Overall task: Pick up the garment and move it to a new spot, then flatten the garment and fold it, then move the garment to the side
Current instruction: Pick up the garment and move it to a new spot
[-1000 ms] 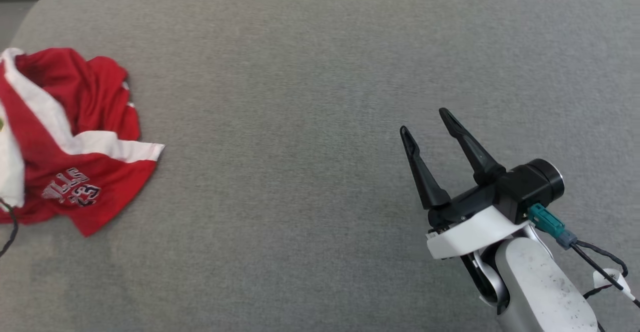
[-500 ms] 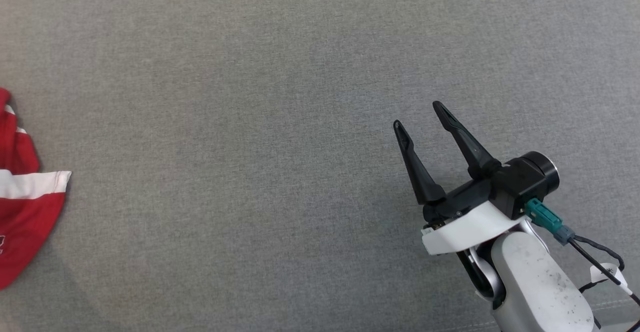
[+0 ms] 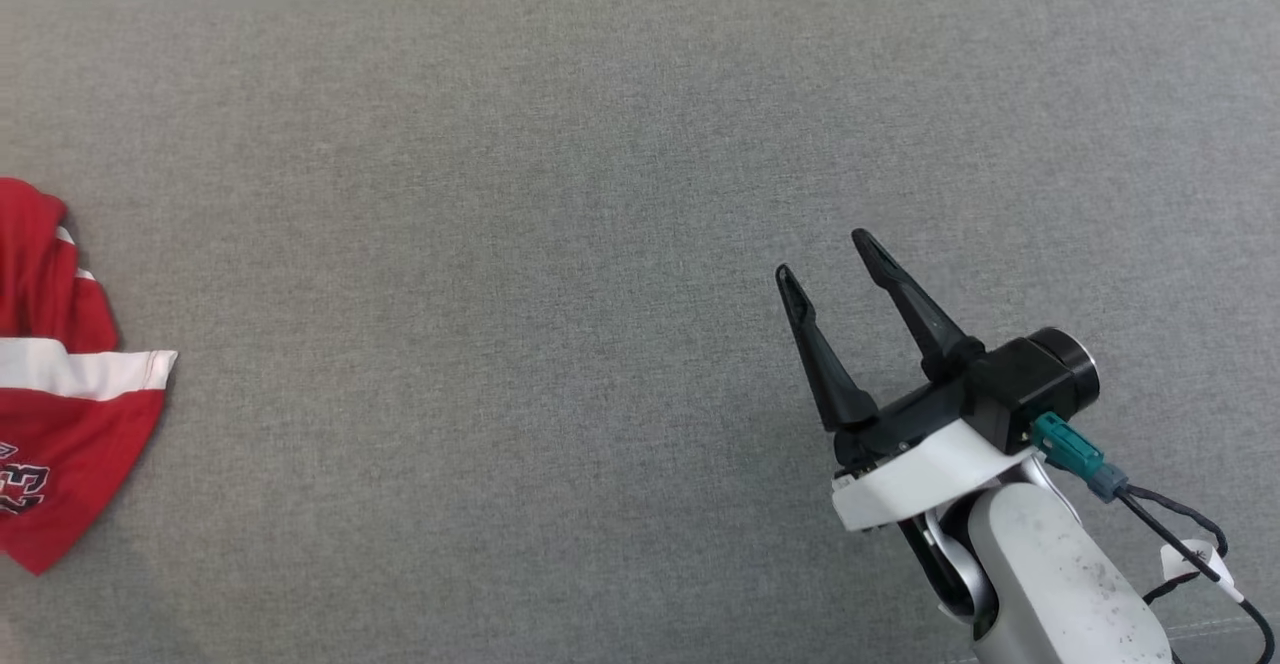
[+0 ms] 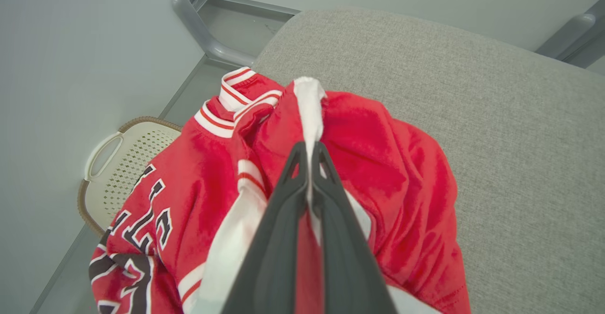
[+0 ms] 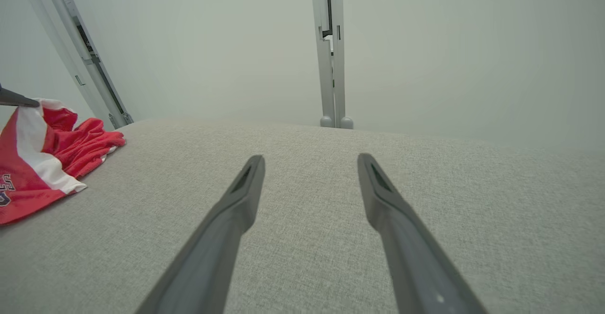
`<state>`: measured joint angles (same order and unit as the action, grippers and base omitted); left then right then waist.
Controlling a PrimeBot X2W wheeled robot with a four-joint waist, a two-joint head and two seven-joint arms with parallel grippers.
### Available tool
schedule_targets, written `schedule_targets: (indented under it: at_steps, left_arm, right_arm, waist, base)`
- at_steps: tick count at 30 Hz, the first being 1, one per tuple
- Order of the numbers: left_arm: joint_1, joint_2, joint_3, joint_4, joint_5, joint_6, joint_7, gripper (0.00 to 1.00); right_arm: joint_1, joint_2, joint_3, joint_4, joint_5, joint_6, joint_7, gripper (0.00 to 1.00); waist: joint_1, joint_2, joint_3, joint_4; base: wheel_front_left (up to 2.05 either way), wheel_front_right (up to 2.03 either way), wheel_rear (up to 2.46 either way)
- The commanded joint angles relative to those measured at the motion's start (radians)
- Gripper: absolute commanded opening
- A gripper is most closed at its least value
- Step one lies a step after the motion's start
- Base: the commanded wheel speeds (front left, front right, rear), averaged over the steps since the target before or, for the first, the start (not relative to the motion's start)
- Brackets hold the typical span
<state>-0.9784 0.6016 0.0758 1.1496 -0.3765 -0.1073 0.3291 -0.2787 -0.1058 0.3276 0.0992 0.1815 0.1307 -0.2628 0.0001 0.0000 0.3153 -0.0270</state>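
The garment [image 3: 60, 414] is a crumpled red jersey with white bands and black-and-white lettering, lying at the left edge of the grey cushion [image 3: 560, 244] in the head view. In the left wrist view my left gripper [image 4: 309, 151] is shut on a white fold of the garment [image 4: 387, 162], with red cloth bunched on both sides of the fingers. My right gripper [image 3: 825, 254] stands open over bare cushion at the lower right, far from the garment. The right wrist view shows its spread fingers [image 5: 246, 186] and the garment [image 5: 42, 162] at far left.
A pale perforated basket [image 4: 111, 162] sits on the floor beyond the cushion's left end. Grey frame posts [image 5: 331, 49] and a plain wall stand behind the cushion. A dark cable [image 3: 1180, 534] hangs off my right wrist.
The head camera has swung, so the garment slid toward the picture's left edge. My right gripper stays open in about the same place.
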Motion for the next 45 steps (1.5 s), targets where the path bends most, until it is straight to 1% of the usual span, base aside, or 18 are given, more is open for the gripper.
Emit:
schedule_targets:
  at_steps: [1,8,11,14,18,19,20,22,24,26,31,34,36,39,42,45]
  left_arm:
    - [-0.012,0.007,-0.012,0.006,0.007,-0.008,-0.016,0.0]
    - [-0.024,0.002,-0.093,-0.028,0.032,-0.023,-0.082,0.0]
    - [-0.019,-0.019,-0.162,-0.084,0.029,-0.025,-0.102,0.0]
    - [-0.001,-0.022,-0.227,-0.161,0.002,-0.024,-0.11,0.0]
    - [0.022,-0.012,-0.318,-0.293,-0.034,-0.024,-0.089,0.0]
    - [0.034,-0.013,-0.346,-0.368,-0.053,-0.024,-0.077,0.0]
    - [0.04,-0.013,-0.358,-0.413,-0.061,-0.024,-0.071,0.0]
    - [0.059,-0.023,-0.368,-0.494,-0.091,-0.024,-0.052,0.0]
    - [0.078,-0.021,-0.38,-0.587,-0.093,-0.024,-0.033,0.0]
    - [0.103,-0.036,-0.383,-0.68,-0.11,-0.022,-0.012,0.0]
    - [0.16,-0.059,-0.399,-0.918,-0.138,0.01,0.051,0.0]
    - [0.186,-0.095,-0.422,-1.041,-0.151,0.032,0.082,0.0]
    - [0.198,-0.123,-0.437,-1.099,-0.147,0.052,0.087,0.0]
    - [0.22,-0.192,-0.476,-1.147,-0.153,0.076,0.072,0.0]
    - [0.257,-0.26,-0.525,-1.136,-0.146,0.089,0.04,0.0]
    - [0.302,-0.327,-0.589,-1.066,-0.124,0.085,-0.015,0.0]
  right_arm:
    - [0.012,0.003,0.003,0.006,0.008,0.0,-0.003,1.0]
    - [0.045,0.016,0.006,0.024,0.025,0.0,-0.003,1.0]
    - [0.062,0.02,0.004,0.03,0.033,0.0,-0.003,1.0]
    - [0.079,0.023,-0.003,0.034,0.036,0.0,-0.003,1.0]
    - [0.1,0.028,-0.01,0.036,0.039,0.0,-0.003,1.0]
    - [0.112,0.029,-0.016,0.036,0.04,0.0,-0.003,1.0]
    - [0.119,0.029,-0.02,0.036,0.039,0.0,-0.003,1.0]
    - [0.128,0.029,-0.027,0.036,0.038,0.0,-0.003,1.0]
    - [0.134,0.029,-0.036,0.035,0.037,0.0,-0.003,1.0]
    - [0.137,0.03,-0.043,0.031,0.036,0.0,-0.003,1.0]
    - [0.134,0.026,-0.062,0.022,0.031,0.0,-0.003,1.0]
    - [0.116,0.026,-0.079,0.01,0.026,0.0,-0.003,1.0]
    - [0.109,0.027,-0.091,0.005,0.026,0.0,-0.003,1.0]
    - [0.108,0.029,-0.108,0.0,0.029,0.0,-0.003,1.0]
    - [0.102,0.031,-0.118,-0.002,0.03,0.0,-0.003,1.0]
    - [0.093,0.035,-0.116,-0.004,0.034,0.0,-0.003,1.0]
  waist:
    - [-0.0001,0.0,-0.036,0.012]
    - [-0.0001,0.0,-0.116,0.018]
    - [-0.0001,0.0,-0.154,0.015]
    - [-0.0001,0.0,-0.189,0.007]
    - [-0.0001,0.0,-0.23,-0.008]
    - [-0.0001,0.0,-0.249,-0.017]
    - [-0.0001,0.0,-0.259,-0.022]
    - [-0.0001,0.0,-0.273,-0.033]
    - [-0.0001,0.0,-0.283,-0.045]
    - [-0.0001,0.0,-0.29,-0.06]
    - [-0.0001,0.0,-0.29,-0.106]
    - [-0.0001,0.0,-0.271,-0.143]
    - [-0.0001,0.0,-0.257,-0.166]
    - [-0.0001,0.0,-0.234,-0.196]
    - [-0.0001,0.0,-0.209,-0.222]
    - [-0.0001,0.0,-0.181,-0.247]
  base:
    - [0.0,0.0,0.0]
    - [0.0,0.0,0.0]
    - [0.0,0.0,0.0]
    - [0.0,0.0,0.0]
    - [0.0,0.0,0.0]
    - [0.0,0.0,0.0]
    - [0.0,0.0,0.0]
    - [0.0,0.0,0.0]
    - [0.0,0.0,0.0]
    - [0.0,0.0,0.0]
    - [0.0,0.0,0.0]
    - [0.0,0.0,0.0]
    - [0.0,0.0,0.0]
    - [0.0,0.0,0.0]
    - [0.0,0.0,0.0]
    - [0.0,0.0,0.0]
